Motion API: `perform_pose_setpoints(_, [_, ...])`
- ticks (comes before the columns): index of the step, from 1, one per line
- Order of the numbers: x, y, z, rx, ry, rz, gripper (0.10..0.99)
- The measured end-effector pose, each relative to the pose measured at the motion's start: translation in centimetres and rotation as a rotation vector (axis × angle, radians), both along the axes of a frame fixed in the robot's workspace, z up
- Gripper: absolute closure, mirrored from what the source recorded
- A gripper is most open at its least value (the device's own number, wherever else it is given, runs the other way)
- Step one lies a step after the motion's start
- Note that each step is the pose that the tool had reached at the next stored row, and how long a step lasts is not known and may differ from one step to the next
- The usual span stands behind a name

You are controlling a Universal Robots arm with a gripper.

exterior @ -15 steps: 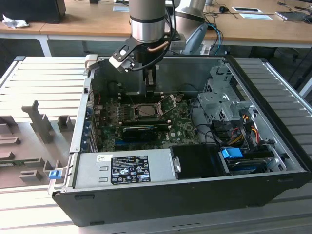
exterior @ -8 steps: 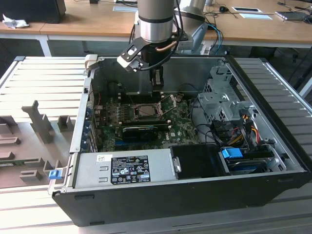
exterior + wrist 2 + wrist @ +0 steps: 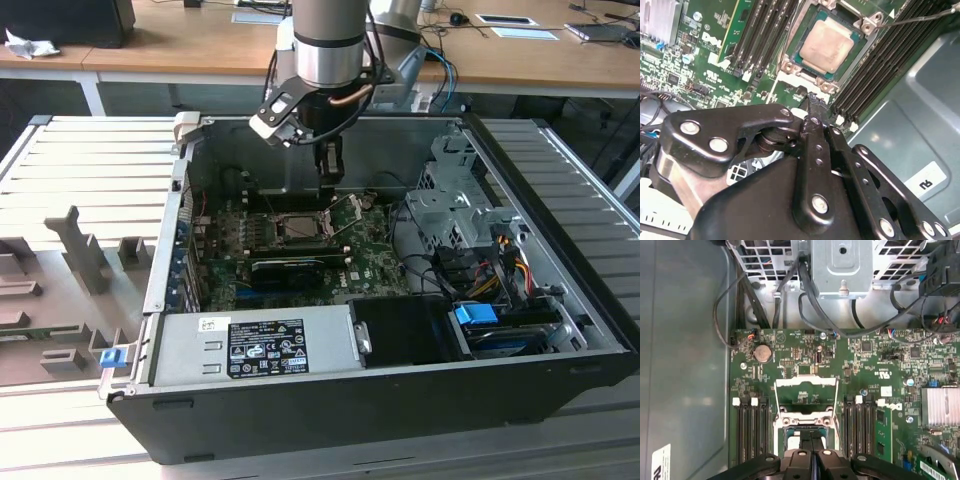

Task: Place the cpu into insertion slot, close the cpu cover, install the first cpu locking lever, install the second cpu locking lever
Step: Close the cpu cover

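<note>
Pale wooden desks [image 3: 180,45] on white frames run along the back. They carry a black box [image 3: 70,20], a crumpled white wad [image 3: 28,44] and sheets of paper [image 3: 505,20]. Nearer, a grey ribbed worktop [image 3: 90,160] bears grey holders [image 3: 80,250] on the exterior view's left. The light is bright and even.

Open computer case [image 3: 330,420] with a green board [image 3: 372,272] inside
A round silver battery [image 3: 763,353] and a ridged metal block [image 3: 940,407] sit on the green board; black wires [image 3: 807,290] lie just beside it.

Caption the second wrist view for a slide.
The cpu sits in the insertion slot; the gripper, jaws shut, is close beside it.
</note>
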State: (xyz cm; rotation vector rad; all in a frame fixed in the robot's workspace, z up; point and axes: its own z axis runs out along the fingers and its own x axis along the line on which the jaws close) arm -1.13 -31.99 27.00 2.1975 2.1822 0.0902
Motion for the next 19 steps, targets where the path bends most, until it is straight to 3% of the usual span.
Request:
perform_pose_setpoints(5, [0.98,0.01,-0.05,0.000,0.0000,0.000,0.980])
perform_pose_setpoints(11, [3.71,0.00,-0.34,0.000,0.0007,0.005,0.980])
perform_pose_setpoints(17, [5.29,0.00,-0.70,0.000,0.0012,0.015,0.980])
perform_pose_setpoints(19, [6.24,0.03,-1.06,0.000,0.0014,0.027,0.980])
